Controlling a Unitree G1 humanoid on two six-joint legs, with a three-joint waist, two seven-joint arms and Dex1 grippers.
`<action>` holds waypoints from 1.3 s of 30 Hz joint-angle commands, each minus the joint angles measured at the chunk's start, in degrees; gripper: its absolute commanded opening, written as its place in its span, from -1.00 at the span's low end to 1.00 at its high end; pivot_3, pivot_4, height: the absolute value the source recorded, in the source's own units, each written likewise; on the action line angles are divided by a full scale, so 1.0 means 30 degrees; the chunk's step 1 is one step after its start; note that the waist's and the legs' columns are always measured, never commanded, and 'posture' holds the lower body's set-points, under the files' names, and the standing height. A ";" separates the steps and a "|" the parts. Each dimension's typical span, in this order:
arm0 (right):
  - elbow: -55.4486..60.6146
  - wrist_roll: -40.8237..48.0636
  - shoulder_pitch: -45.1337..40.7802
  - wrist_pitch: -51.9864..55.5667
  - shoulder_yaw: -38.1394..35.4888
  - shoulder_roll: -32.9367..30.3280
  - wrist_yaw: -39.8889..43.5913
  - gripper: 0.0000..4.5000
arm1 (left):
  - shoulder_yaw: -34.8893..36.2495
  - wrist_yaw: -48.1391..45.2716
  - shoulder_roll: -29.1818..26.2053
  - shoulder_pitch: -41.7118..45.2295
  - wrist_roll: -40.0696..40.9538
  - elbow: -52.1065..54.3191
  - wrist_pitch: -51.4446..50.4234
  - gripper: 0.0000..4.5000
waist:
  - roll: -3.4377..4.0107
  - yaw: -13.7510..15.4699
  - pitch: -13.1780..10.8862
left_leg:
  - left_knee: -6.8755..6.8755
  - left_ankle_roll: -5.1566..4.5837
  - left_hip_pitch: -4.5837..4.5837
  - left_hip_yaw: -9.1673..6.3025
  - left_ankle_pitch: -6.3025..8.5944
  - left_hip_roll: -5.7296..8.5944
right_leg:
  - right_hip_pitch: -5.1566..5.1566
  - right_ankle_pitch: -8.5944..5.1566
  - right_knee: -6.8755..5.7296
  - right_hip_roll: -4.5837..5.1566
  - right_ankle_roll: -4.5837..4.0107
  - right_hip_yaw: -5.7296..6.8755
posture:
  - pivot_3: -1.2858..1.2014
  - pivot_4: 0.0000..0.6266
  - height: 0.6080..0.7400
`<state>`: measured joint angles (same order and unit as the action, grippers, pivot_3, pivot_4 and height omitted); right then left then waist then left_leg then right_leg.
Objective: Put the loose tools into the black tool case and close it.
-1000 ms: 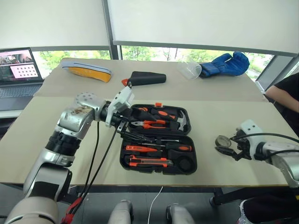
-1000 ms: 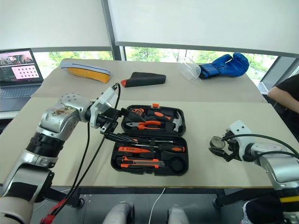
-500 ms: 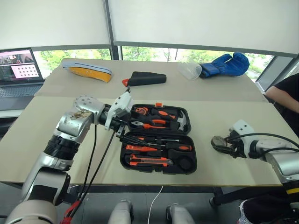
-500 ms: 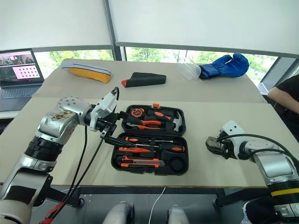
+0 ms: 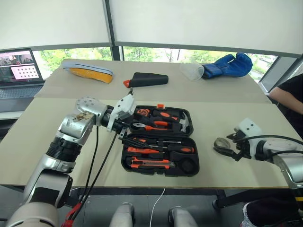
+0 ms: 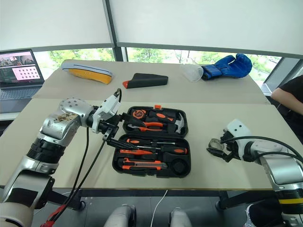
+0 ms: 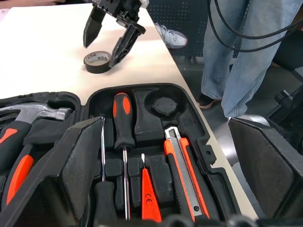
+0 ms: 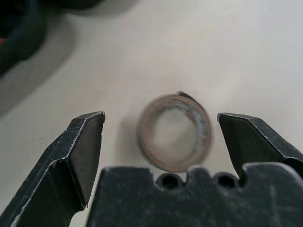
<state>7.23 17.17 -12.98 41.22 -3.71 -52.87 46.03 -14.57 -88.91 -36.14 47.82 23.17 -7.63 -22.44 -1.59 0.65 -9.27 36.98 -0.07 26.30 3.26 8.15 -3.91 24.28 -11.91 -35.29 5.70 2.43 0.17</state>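
Grey tape roll [image 8: 174, 138] lies on the table [image 5: 213, 118] between the spread fingers of the right end effector [image 6: 218, 150].
Black tool case [image 5: 161, 142] lies open on the table, well apart from the tape roll, its moulded slots holding two black-and-orange screwdrivers [image 7: 123, 124], the orange tester screwdriver [image 7: 150, 196] and the utility knife [image 7: 182, 165]; the round recess [image 7: 163, 103] beside them is vacant. Right end effector fingers stand wide on either side of the roll without touching it. Left end effector [image 5: 124, 126] hovers at the case's left edge, fingers spread, holding nothing.
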 commanded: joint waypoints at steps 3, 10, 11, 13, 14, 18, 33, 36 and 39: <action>0.0951 0.0124 0.0109 0.0669 -0.0200 0.0223 -0.0073 0.98 | 0.0333 -0.0139 0.0082 0.0424 -0.0160 0.0155 0.0348 1.00 | 0.0000 0.0017 0.0000 | 0.0003 0.0000 0.0000 0.0005 0.0000 0.0003 | 0.0000 0.0001 0.0000 0.0000 0.0001 -0.0016 | 0.03 -0.52 1.00; -0.0296 -0.0280 0.0259 0.0425 0.0172 0.0505 -0.0014 0.01 | 0.0383 -0.0076 0.0135 0.0468 -0.0318 0.0099 0.0447 1.00 | 0.0000 0.0008 0.0000 | 0.0002 0.0000 0.0000 0.0008 0.0000 0.0003 | 0.0000 0.0001 0.0002 -0.0005 0.0000 -0.0026 | 0.03 -0.52 1.00; -0.0550 -0.0297 0.0155 0.0391 0.0184 0.0600 -0.0038 -0.12 | 0.0387 -0.0079 0.0138 0.0476 -0.0337 0.0086 0.0468 1.00 | 0.0000 0.0008 0.0000 | 0.0001 0.0000 0.0000 0.0008 0.0000 0.0002 | 0.0002 0.0001 0.0002 -0.0006 0.0000 -0.0026 | 0.03 -0.52 1.00; -0.0992 -0.0335 -0.0035 0.0277 0.0168 0.0726 -0.0071 -0.43 | 0.0391 -0.0085 0.0153 0.0497 -0.0369 0.0052 0.0504 1.00 | 0.0000 0.0008 0.0000 | 0.0002 0.0000 -0.0001 0.0008 0.0000 0.0001 | 0.0001 0.0001 0.0001 -0.0008 0.0000 -0.0029 | 0.03 -0.52 1.00; -0.1168 -0.0412 -0.0112 0.0131 0.0145 0.0720 -0.0076 -0.57 | 0.0383 -0.0092 0.0164 0.0519 -0.0383 0.0020 0.0524 1.00 | 0.0000 0.0007 0.0000 | 0.0002 -0.0001 0.0000 0.0009 0.0000 0.0003 | 0.0002 0.0001 0.0001 -0.0009 0.0000 -0.0031 | 0.03 -0.52 1.00; -0.0368 0.0399 -0.0105 0.0073 -0.0552 0.0453 0.0750 -0.99 | 0.0268 -0.0282 0.0126 0.0492 -0.0393 0.0053 0.0517 1.00 | -0.0001 0.0007 0.0000 | 0.0002 0.0000 -0.0002 0.0006 0.0000 0.0001 | -0.0002 0.0001 0.0000 -0.0021 0.0001 -0.0039 | 0.03 -0.52 1.00; 0.9505 0.4274 -0.0644 0.3527 0.3332 -0.1023 0.2883 -0.99 | -0.0887 -0.1196 -0.0774 -0.0536 -0.0481 0.1465 0.1358 1.00 | 0.0015 0.0116 -0.0012 | -0.0004 0.0020 -0.0005 0.0024 0.0012 -0.0002 | 0.0011 -0.0007 0.0017 -0.0076 -0.0009 -0.0154 | 0.03 -0.52 1.00; 0.9229 0.3694 -0.0678 0.3291 0.4157 -0.1452 0.3033 -0.83 | -0.0849 -0.1150 -0.0790 -0.0545 -0.0870 0.1262 0.1645 1.00 | 0.0014 0.0063 -0.0012 | 0.0002 0.0089 -0.0004 0.0061 0.0055 0.0022 | 0.0011 -0.0005 0.0036 -0.0075 -0.0006 -0.0224 | 0.03 -0.52 1.00; 0.9156 0.3445 -0.0630 0.3167 0.4508 -0.1684 0.3282 -0.41 | -0.0785 -0.1144 -0.0735 -0.0594 -0.1101 0.1149 0.1845 1.00 | 0.0014 0.0017 -0.0012 | 0.0000 0.0005 -0.0004 0.0071 0.0003 0.0018 | 0.0024 -0.0003 0.0026 -0.0091 -0.0002 -0.0245 | 0.03 -0.52 1.00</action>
<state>34.12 28.07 -14.69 52.46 9.96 -57.06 55.00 -17.69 -92.29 -38.24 45.55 20.12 -4.58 -17.99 -1.55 0.71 -9.31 36.97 -0.06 26.29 3.46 8.16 -3.90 24.37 -11.92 -35.22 5.36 2.43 -0.57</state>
